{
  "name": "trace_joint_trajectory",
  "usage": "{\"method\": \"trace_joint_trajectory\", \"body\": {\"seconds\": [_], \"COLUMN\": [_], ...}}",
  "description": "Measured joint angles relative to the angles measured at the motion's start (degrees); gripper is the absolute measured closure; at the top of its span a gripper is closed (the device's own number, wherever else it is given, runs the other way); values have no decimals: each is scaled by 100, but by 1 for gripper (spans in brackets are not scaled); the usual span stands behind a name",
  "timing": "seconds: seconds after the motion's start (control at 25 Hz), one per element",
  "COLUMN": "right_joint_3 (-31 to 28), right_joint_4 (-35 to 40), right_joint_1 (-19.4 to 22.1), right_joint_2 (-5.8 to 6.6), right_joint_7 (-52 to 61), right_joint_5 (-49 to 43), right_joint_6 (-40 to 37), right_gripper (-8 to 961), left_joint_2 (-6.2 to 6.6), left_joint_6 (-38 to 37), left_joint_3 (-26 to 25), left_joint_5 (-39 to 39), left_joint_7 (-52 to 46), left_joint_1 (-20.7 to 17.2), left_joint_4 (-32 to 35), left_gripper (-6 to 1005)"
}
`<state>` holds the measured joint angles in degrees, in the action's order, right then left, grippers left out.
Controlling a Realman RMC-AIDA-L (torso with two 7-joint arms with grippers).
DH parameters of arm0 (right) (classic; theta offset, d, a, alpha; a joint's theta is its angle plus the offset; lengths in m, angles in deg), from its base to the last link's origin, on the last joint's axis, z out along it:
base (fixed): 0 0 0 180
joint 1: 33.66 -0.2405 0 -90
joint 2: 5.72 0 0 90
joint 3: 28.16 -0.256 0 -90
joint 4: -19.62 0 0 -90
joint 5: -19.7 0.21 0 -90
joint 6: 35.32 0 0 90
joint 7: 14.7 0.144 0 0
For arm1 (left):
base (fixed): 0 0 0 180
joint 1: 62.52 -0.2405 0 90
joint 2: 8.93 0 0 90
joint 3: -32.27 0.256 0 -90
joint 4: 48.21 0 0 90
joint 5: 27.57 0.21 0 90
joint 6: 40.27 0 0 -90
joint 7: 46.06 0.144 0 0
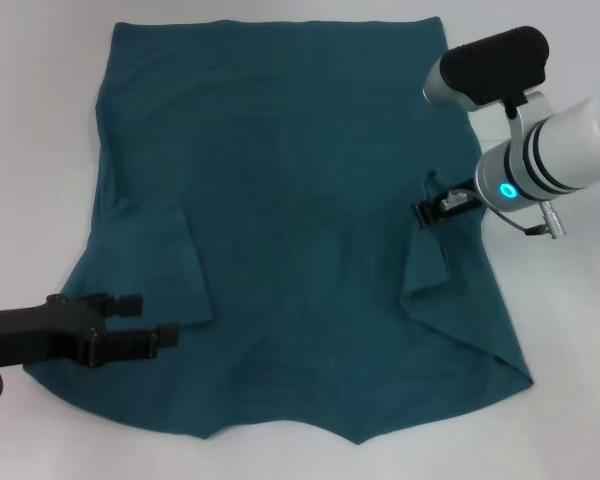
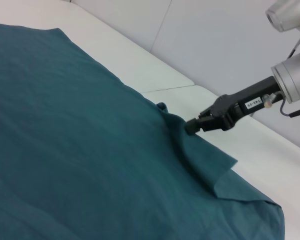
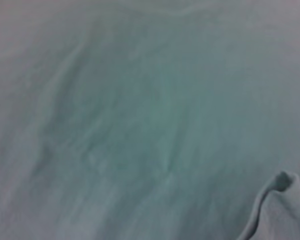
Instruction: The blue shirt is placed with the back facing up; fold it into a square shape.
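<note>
The blue shirt (image 1: 300,180) lies spread flat on the white table, hem at the far side. Both sleeves are folded inward over the body, leaving a flap on the left (image 1: 175,265) and another on the right (image 1: 430,270). At the near left my left gripper (image 1: 150,321) is open, its two black fingers lying low over the shirt beside the left flap. My right gripper (image 1: 423,213) is shut on a raised pinch of fabric at the top of the right flap. The left wrist view shows that gripper (image 2: 191,126) with cloth (image 2: 65,150) bunched at its tip. Only teal fabric (image 3: 140,125) fills the right wrist view.
The white table (image 1: 40,150) surrounds the shirt on all sides. A pale wall (image 2: 215,40) rises behind the table's far edge in the left wrist view.
</note>
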<state>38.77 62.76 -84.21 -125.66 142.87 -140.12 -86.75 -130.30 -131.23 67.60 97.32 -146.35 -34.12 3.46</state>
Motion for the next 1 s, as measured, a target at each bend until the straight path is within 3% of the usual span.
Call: {"method": "trace_joint_trajectory", "body": {"seconds": [0.32,0.56,0.76,1.0], "right_joint_3": [23,40,9,-115], "right_joint_4": [-442,-605,-469,662], "right_joint_1": [-217,-271,-214,399], "right_joint_2": [1,-6,24,51], "right_joint_7": [-244,-422,-440,-835], "right_joint_5": [301,512,515,595], "right_joint_6": [440,563,417,-369], "right_gripper": [932,708,468,397], "left_joint_2": [-10,-18,-18,61], "left_joint_6": [-1,-1,-14,-205], "left_joint_3": [0,0,0,-465], "left_joint_5": [0,0,0,2], "left_joint_7": [0,0,0,-105], "left_joint_1": [-37,-44,-48,-65], "left_joint_4": [0,1,0,1], "left_gripper": [133,133,133,132]}}
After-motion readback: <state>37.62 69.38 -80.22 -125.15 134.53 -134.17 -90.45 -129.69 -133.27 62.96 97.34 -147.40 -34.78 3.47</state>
